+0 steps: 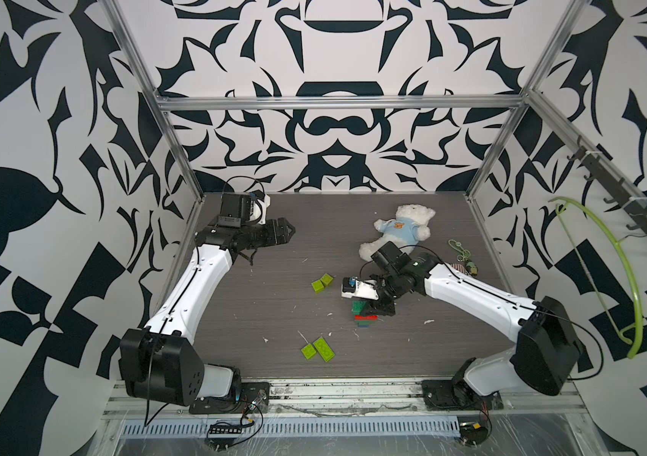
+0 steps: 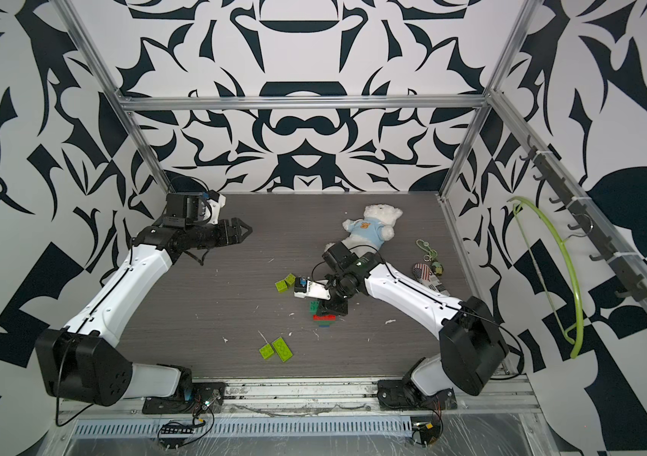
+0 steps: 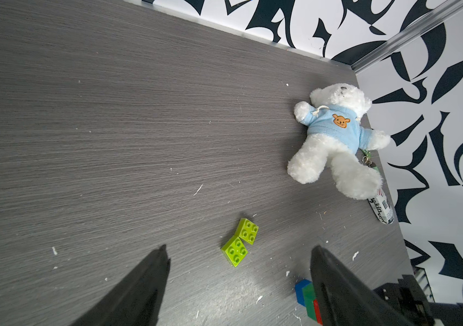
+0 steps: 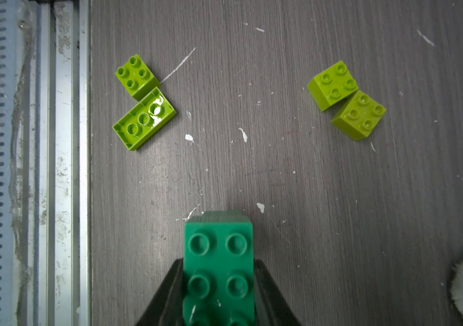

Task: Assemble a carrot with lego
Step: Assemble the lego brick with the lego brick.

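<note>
The carrot [image 1: 365,319] is a short stack near mid-table with blue at the base, then dark green, a red band and a dark green oblong brick [image 4: 219,245] on top. My right gripper [image 4: 219,261] is shut on that top brick, one finger on each long side. In the left wrist view the carrot [image 3: 306,296] is half hidden behind a finger. Loose lime lego lie in two pairs: two squares [image 1: 322,283] farther back, and a square beside an upturned oblong [image 1: 317,349] nearer the front. My left gripper [image 1: 288,233] hangs open and empty at the far left.
A white teddy bear [image 1: 400,231] in a blue shirt lies at the back right, just behind my right arm. A keychain [image 1: 460,248] and a flag-patterned trinket [image 2: 428,276] sit by the right wall. A green hanger [image 1: 610,272] hangs on the right wall.
</note>
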Motion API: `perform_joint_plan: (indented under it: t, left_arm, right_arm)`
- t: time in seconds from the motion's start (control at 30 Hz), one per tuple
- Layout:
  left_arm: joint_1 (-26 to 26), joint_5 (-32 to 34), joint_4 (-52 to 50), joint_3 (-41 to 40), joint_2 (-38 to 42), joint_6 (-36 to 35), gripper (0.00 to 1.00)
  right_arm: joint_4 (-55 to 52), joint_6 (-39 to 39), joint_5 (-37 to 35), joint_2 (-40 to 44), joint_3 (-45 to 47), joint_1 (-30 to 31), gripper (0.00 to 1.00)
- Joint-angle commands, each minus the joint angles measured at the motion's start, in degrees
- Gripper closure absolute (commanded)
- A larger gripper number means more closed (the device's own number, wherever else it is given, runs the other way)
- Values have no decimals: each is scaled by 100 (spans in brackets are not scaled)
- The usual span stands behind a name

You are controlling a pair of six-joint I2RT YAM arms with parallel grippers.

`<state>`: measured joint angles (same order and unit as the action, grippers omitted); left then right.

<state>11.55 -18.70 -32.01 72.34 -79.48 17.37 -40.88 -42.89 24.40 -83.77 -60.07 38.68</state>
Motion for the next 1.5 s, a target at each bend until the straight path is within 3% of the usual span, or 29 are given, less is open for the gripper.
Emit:
perform_joint_plan:
  t: [0.0,1.47]
  left_arm:
    - [14,-125,37,-62,-55,-27,14]
    - [41,-207,-20,-79,-131,-90,14]
  right_arm:
    - [63,-160,139,113,62,-36,67]
    - [161,-457,360,46,296,-220,69]
